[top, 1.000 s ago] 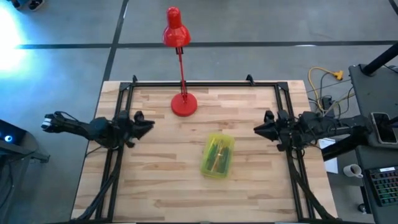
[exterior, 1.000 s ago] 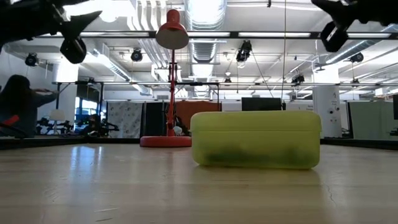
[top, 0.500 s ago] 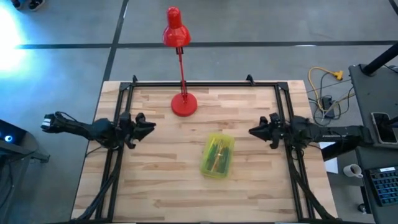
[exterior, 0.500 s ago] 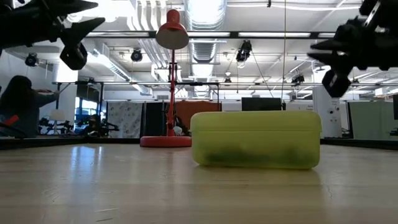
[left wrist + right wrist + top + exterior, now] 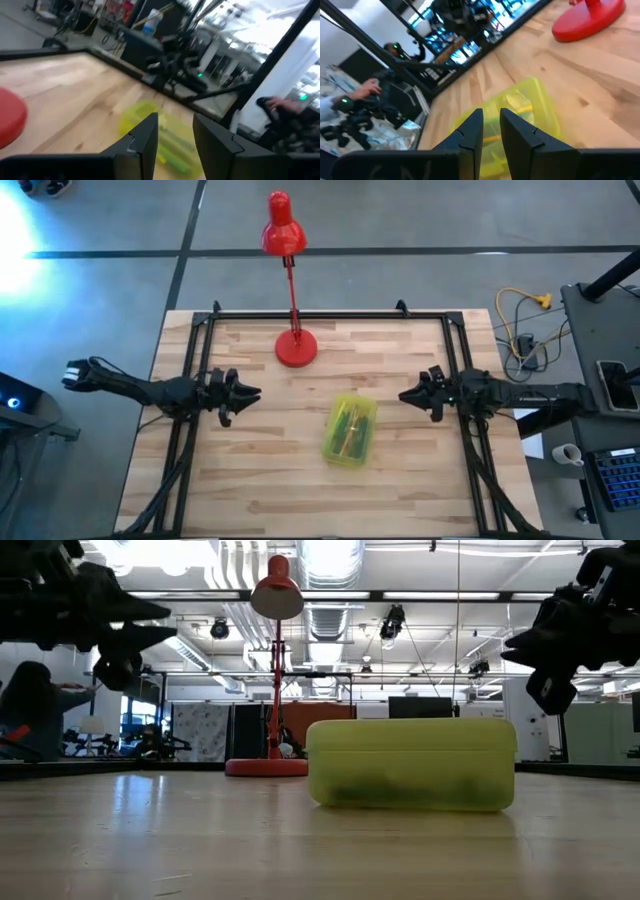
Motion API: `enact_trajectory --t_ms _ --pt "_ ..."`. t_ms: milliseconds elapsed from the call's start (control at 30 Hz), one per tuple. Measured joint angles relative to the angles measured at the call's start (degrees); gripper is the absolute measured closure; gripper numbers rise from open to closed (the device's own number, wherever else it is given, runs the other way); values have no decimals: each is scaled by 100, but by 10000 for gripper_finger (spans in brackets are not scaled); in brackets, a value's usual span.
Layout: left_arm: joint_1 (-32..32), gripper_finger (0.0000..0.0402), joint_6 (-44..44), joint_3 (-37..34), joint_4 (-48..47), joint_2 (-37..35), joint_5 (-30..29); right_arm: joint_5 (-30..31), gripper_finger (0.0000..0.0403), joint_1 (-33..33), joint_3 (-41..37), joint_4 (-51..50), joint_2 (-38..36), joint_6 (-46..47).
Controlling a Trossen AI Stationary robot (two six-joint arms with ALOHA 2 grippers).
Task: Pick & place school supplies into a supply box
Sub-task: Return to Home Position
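Pale plank counter (image 5: 250,480) set in a black frame; open office hall behind, with strip lights overhead.

Translucent yellow-green soft plastic supply box (image 5: 345,461) lies flat on the counter with its lid down, and nothing touches it. Thin pens and pencils (image 5: 350,425) show through the lid as green and yellow streaks lying lengthwise. Single pieces can't be told apart.

Red desk lamp (image 5: 295,347) stands beyond the box, its round base well apart from it.

Left hand (image 5: 252,392) is out to the box's left, well apart and held higher than the box's lid. Its fingers point toward the box with a narrow gap between them, holding nothing.

Right hand (image 5: 404,395) is on the box's right, nearer but not touching, and also above lid height. It is aimed at the box, its fingers a mere slit apart, empty.

Both arms reach in roughly level over the frame rails.
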Motion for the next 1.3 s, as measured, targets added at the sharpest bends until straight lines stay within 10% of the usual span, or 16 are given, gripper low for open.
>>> enact_trajectory --t_ms 700,1300 --pt "1308 293 -2 -4 -868 -2192 -20 4 344 -13 0 375 -1137 -1" --pt "1724 293 0 -7 -1343 -2016 -15 6 344 -8 0 382 -1137 -2"
